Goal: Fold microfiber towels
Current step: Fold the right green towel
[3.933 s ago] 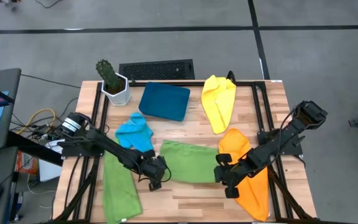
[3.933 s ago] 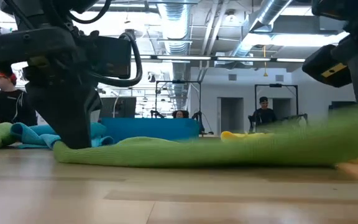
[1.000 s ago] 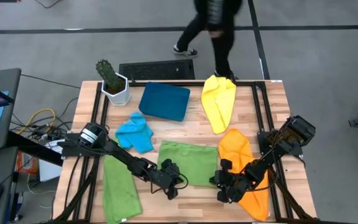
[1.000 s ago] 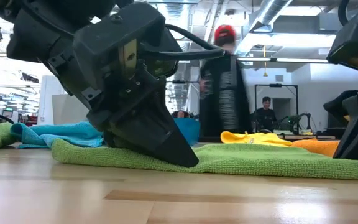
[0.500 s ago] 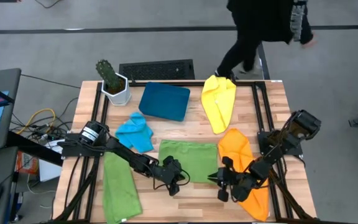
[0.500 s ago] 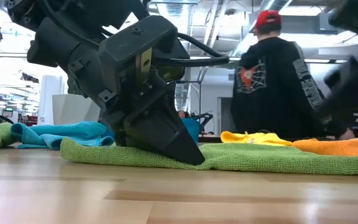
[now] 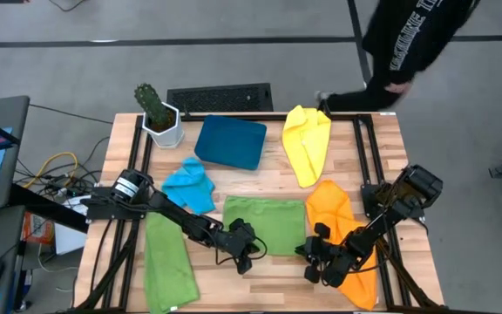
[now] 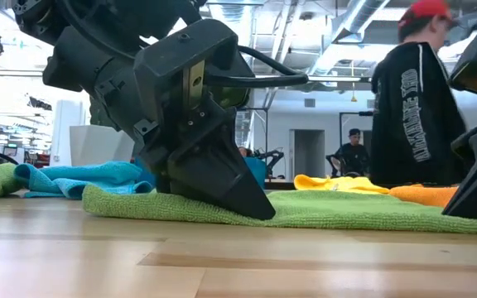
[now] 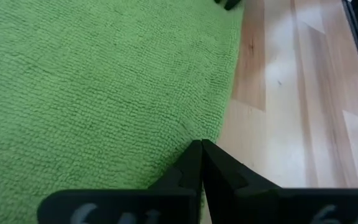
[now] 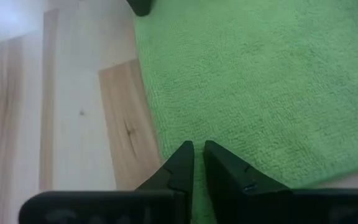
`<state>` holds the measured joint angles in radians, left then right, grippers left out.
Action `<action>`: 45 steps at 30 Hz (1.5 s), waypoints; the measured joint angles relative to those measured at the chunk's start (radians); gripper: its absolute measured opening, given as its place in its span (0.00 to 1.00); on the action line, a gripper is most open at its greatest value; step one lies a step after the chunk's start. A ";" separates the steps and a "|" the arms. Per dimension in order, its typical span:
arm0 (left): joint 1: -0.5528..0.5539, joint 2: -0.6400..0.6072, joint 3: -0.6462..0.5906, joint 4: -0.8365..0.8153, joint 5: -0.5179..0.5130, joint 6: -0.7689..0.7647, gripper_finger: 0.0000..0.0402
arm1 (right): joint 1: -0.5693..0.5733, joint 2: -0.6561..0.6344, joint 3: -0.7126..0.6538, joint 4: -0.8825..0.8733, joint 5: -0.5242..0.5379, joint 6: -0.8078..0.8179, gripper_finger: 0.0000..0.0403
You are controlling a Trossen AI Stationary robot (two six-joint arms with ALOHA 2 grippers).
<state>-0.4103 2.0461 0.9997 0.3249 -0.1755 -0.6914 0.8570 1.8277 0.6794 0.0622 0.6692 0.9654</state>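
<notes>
A green towel (image 7: 264, 222) lies flat in the middle of the table near its near edge; it also shows in the low view (image 8: 346, 211). My left gripper (image 7: 249, 253) is shut at the towel's near edge, left of its middle. My right gripper (image 7: 310, 255) is shut at the towel's near right corner. A second green towel (image 7: 166, 262) lies at the near left. A sky-blue towel (image 7: 190, 186), a yellow towel (image 7: 308, 144) and an orange towel (image 7: 342, 231) lie around them. My left gripper pinches the green towel's near edge (image 9: 219, 127) between its two fingertips, slanting down from the table's left. The towel lies flat on the table. My right gripper has the towel's near right corner (image 10: 166, 134) between its fingertips, slanting down from the right. The towel lies flat there too.
A dark teal tray (image 7: 231, 141) and a potted cactus (image 7: 158, 118) stand at the far left. A person (image 7: 417, 39) walks past the table's far right corner. Bare wood (image 7: 268, 279) lies between the towel and the near edge.
My right gripper has come down at the towel's near right corner. My left gripper has stayed at the near edge. The towel's left end has slid a little toward the table's right. The person has walked rightward behind the table.
</notes>
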 joint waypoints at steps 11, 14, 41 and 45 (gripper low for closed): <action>0.006 -0.047 -0.002 -0.031 0.058 0.049 0.00 | -0.024 -0.085 -0.006 -0.054 -0.011 -0.075 0.16; 0.017 -0.074 -0.002 -0.064 0.050 0.063 0.00 | -0.024 -0.158 -0.004 -0.049 -0.002 -0.117 0.16; 0.031 -0.081 0.002 0.175 -0.103 0.067 0.00 | 0.073 -0.163 0.011 -0.056 -0.053 0.026 0.23; 0.031 -0.062 0.002 0.213 -0.102 0.066 0.00 | 0.074 -0.188 0.008 -0.146 0.054 0.050 0.23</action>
<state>-0.3798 1.9845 1.0018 0.5380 -0.2772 -0.6250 0.9314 1.6394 0.6870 -0.0841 0.7235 1.0155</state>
